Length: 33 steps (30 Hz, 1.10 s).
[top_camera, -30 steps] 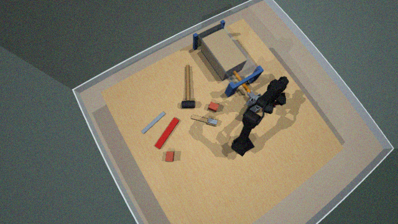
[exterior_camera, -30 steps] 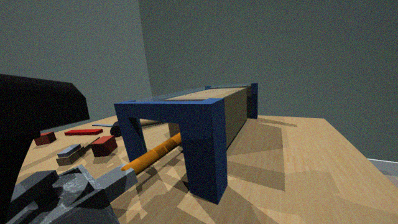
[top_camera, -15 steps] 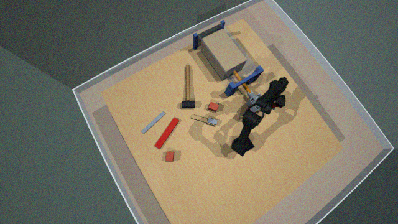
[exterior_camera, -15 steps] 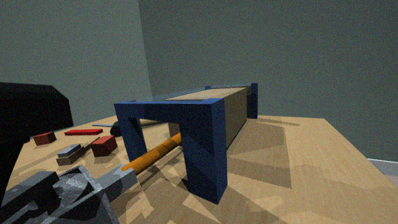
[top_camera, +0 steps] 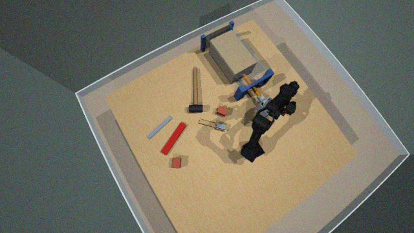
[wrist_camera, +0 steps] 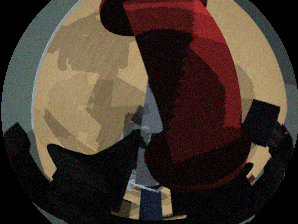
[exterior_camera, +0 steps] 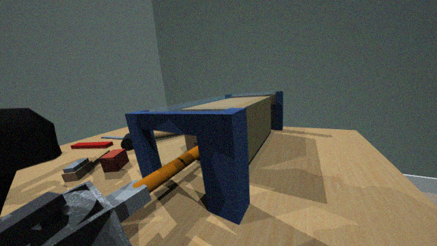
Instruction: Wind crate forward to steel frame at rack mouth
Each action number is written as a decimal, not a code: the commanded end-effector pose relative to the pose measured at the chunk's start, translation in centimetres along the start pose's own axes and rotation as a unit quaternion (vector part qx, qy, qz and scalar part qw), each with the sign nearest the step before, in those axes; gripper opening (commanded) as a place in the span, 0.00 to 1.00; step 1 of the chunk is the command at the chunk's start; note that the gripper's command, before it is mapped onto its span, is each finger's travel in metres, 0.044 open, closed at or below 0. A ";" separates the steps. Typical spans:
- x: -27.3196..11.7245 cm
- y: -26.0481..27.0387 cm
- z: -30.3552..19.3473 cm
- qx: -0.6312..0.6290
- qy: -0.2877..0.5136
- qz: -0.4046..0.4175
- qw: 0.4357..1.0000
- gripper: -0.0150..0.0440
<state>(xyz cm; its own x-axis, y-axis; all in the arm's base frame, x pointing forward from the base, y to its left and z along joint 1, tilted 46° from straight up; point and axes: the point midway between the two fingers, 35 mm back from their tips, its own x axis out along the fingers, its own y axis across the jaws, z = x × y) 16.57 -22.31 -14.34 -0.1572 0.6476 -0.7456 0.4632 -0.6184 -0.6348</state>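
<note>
The tan crate (top_camera: 233, 53) (exterior_camera: 261, 126) sits flat inside the clear-panelled cubby. A gap shows between its front and the blue frame (top_camera: 253, 85) (exterior_camera: 223, 164) at the mouth. The orange strap (top_camera: 247, 79) (exterior_camera: 171, 172) runs from the crate through the mouth to the grey winch (top_camera: 263, 101) (exterior_camera: 131, 199). My gripper (top_camera: 284, 112) is shut on the red grip of the winch handle (wrist_camera: 215, 65), out to the side of the winch, away from the loose tools. The arm hides most of the handle, and whether its key is fully in the hole cannot be seen.
A mallet (top_camera: 195, 109) (exterior_camera: 127, 141), a red bar (top_camera: 173, 138) (exterior_camera: 91, 145), a grey strip (top_camera: 160, 127), a small wood-and-metal tool (top_camera: 221, 126) (exterior_camera: 76, 167) and two red blocks (top_camera: 222, 110) (top_camera: 176, 162) lie on the bench, left of the winch in the top view.
</note>
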 end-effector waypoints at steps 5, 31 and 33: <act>0.4 0.0 -0.1 0.004 0.000 0.000 1.000 0.25; 0.7 0.1 -0.1 -0.011 -0.001 0.002 1.000 1.00; 0.0 0.2 -0.1 -0.010 0.001 0.003 1.000 1.00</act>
<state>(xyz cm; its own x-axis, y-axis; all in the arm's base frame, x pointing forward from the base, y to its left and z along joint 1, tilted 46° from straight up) 16.62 -21.95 -14.80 -0.1566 0.6456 -0.7474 0.4815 -0.6109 -0.6285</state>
